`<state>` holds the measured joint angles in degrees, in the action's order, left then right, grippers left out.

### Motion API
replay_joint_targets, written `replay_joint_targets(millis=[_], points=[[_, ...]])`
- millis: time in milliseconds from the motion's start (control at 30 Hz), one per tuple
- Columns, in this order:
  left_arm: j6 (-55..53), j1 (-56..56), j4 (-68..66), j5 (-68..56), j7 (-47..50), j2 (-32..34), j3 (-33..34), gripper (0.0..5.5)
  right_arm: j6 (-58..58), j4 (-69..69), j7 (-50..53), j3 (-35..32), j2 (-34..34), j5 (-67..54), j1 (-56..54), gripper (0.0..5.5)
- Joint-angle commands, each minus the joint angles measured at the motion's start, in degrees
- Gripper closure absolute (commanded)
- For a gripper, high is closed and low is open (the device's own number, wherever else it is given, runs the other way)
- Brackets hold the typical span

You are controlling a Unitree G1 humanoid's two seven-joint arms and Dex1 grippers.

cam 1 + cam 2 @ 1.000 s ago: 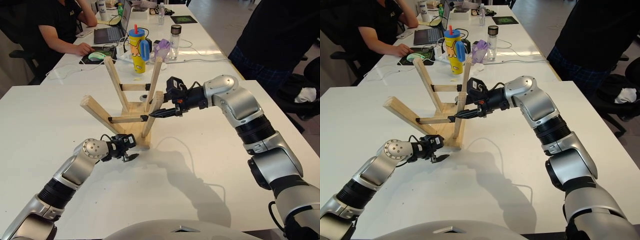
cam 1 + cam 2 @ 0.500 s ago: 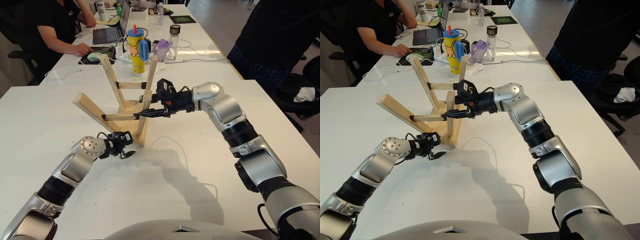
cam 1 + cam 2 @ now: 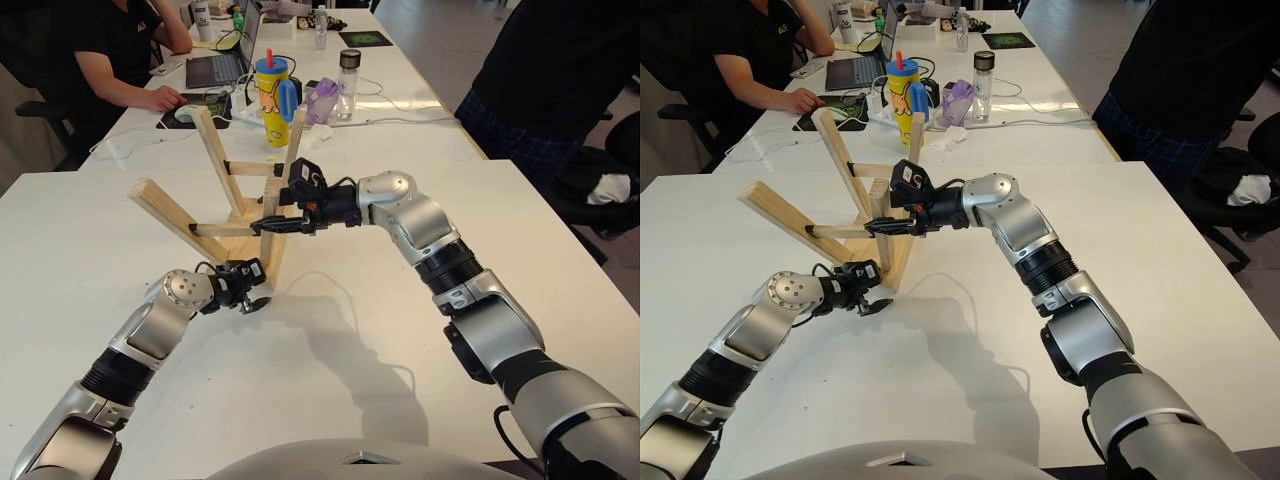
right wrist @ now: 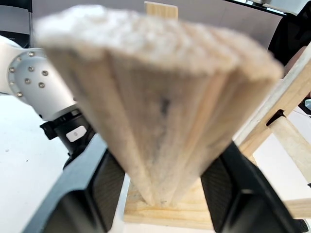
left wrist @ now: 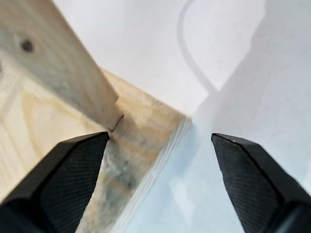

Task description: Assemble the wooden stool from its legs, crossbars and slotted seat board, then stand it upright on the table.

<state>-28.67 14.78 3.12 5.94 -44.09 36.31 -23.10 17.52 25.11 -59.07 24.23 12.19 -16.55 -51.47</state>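
The wooden stool (image 3: 246, 252) is put together and rests tilted on its seat board near the table's middle, with its legs (image 3: 217, 160) pointing up and to the left. My right gripper (image 3: 272, 225) is shut on one leg about halfway up; that leg's end (image 4: 160, 111) looms between the fingers (image 4: 97, 194). My left gripper (image 3: 250, 300) is open low over the table at the seat board's near corner (image 5: 141, 141). One of its fingers (image 5: 63, 179) is over the wood and the other over bare table.
On the table behind stand a yellow cup (image 3: 273, 95), a bottle (image 3: 349, 85), a purple item (image 3: 322, 98) and a laptop (image 3: 225, 62). A seated person's hand rests by a mouse at far left. White tabletop (image 3: 400, 300) lies open to the right and front.
My right gripper has swung to the left with the leg, and the whole stool has shifted and leaned left. My left gripper has stayed by the seat's corner, edging slightly closer.
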Motion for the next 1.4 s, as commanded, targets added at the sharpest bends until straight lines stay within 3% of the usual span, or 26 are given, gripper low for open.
replay_joint_targets(millis=[33, 200, 300, 433, 567, 867, 1033, 1100, 1233, 1400], points=[[-3.05, -7.15, -5.83, -2.60, -6.27, -5.97, -9.35, 1.60, 5.55, 2.07, -2.80, 5.78, -5.61, 1.78, 6.22, 3.00], [-3.43, -7.32, -5.81, -2.68, -5.71, -6.38, -8.35, 1.60, 5.12, 1.05, 0.77, 1.11, -2.45, 2.66, 6.76, 2.19], [-3.75, -7.81, -2.46, -4.70, -5.74, -6.53, -6.24, 1.60, 6.24, 0.20, 2.35, -2.03, -1.84, 2.09, 7.68, 2.19], [-9.73, -8.48, 12.51, -14.06, -6.81, -6.26, 0.02, 1.60, 7.57, -0.69, 2.58, -4.51, -0.71, 1.96, 8.83, 2.19], [-17.54, -7.16, 22.69, -21.58, -8.48, -1.96, 6.29, 1.60, 7.57, -0.84, 3.97, -7.03, 0.95, 2.63, 10.47, 2.19], [-17.56, -6.91, 27.44, -20.55, -4.82, 0.81, 6.05, 1.60, 5.05, -1.25, 4.66, -10.69, 6.90, 5.03, 14.45, 2.19], [-9.10, -11.68, 24.07, -19.33, 1.72, -3.89, 9.57, 1.60, 8.50, -7.77, 3.05, -12.01, 8.75, 2.70, 19.39, 2.19], [-5.44, -14.61, 22.85, -19.87, 4.17, -6.65, 10.95, 1.60, 9.58, -11.02, 3.34, -13.20, 10.10, 2.32, 22.76, 2.44], [3.26, -17.73, 17.34, -17.35, 10.98, -11.77, 12.79, 2.19, 7.91, -15.19, 10.80, -21.27, 10.48, 0.61, 29.78, 3.18], [8.45, -15.63, 8.92, -11.16, 18.25, -14.22, 12.94, 2.88, 5.68, -19.57, 16.44, -29.88, 6.75, -5.56, 28.85, 3.89]])
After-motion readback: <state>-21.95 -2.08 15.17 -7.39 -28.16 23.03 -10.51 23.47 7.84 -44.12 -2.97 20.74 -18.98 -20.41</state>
